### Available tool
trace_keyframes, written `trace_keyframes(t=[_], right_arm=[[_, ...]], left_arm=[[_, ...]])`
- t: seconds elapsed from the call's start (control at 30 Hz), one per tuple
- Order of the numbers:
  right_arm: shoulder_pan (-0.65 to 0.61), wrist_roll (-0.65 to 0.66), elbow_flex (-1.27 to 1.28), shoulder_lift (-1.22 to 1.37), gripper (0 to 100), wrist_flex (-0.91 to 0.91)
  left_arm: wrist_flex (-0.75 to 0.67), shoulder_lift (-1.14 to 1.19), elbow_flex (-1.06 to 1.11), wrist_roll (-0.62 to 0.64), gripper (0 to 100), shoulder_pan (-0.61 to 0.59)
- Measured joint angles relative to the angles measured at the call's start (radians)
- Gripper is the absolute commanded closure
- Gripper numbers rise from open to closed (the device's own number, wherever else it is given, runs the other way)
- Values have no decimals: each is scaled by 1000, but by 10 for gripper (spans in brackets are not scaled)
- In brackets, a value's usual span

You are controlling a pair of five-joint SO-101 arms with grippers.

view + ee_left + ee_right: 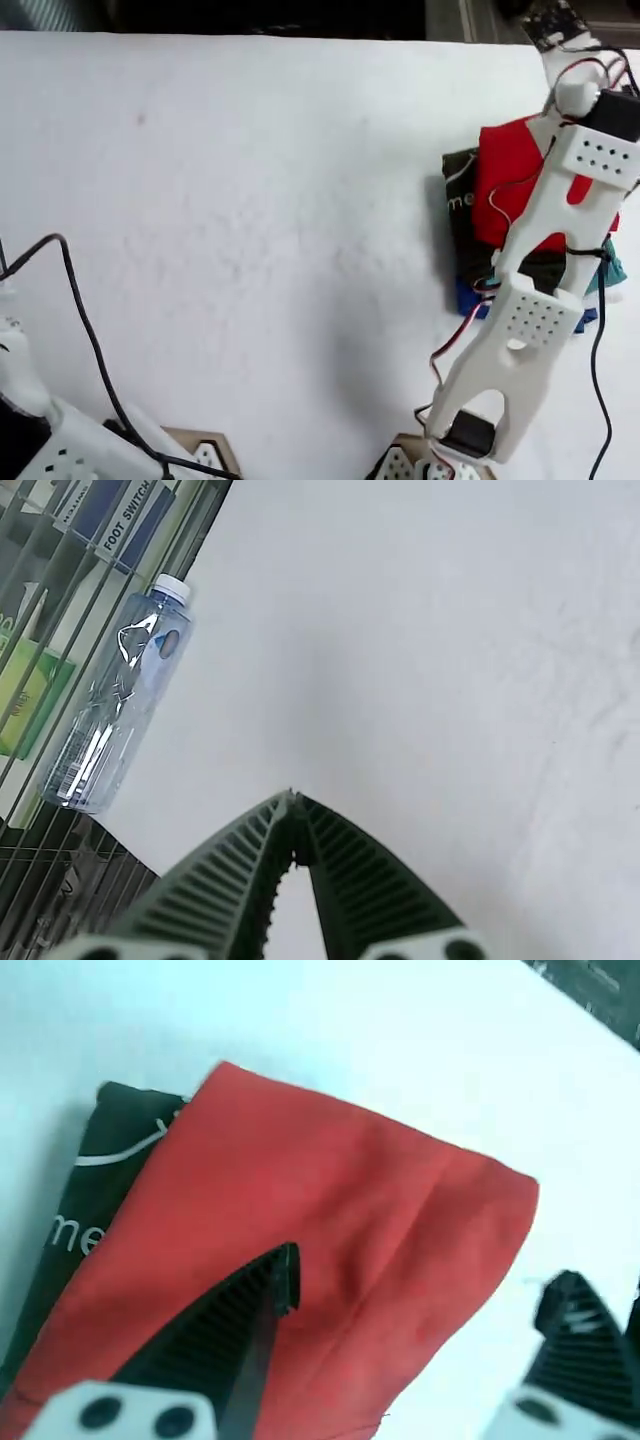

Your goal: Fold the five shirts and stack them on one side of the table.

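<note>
I am holding my right gripper [425, 1295] wide open and empty just above the red shirt [330, 1250], one finger hanging over the cloth and the other past its edge. The red shirt is lying folded on top of the stack at the table's [250, 200] right edge, with a black shirt [95, 1210] and a blue shirt [466, 297] poking out beneath. My left gripper [295, 830] is hovering closed, gripping nothing, over bare table near a clear bottle [115, 710].

White perforated arm [530, 320] segments carry red wires [447, 350] and black cables [85, 330]; jaws are ribbed, dark.
</note>
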Motion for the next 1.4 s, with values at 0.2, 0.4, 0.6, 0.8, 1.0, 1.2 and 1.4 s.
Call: trace_keyframes(t=[0.2, 0.4, 0.6, 0.8, 1.0, 1.2, 1.4], right_arm=[[-31, 0, -8, -29, 937, 2], [-5, 2, 54, 87, 981, 2], [77, 0, 149, 146, 982, 2], [72, 0, 149, 60, 981, 0], [41, 2, 144, -6, 981, -149], [135, 2, 146, 158, 981, -327], [181, 0, 84, 279, 981, -325]], left_arm=[[0, 0, 0, 0, 976, 0], [0, 0, 0, 0, 976, 0], [0, 0, 0, 0, 976, 0], [0, 0, 2, 0, 976, 0], [0, 0, 2, 0, 976, 0], [0, 0, 2, 0, 976, 0], [0, 0, 2, 0, 976, 0]])
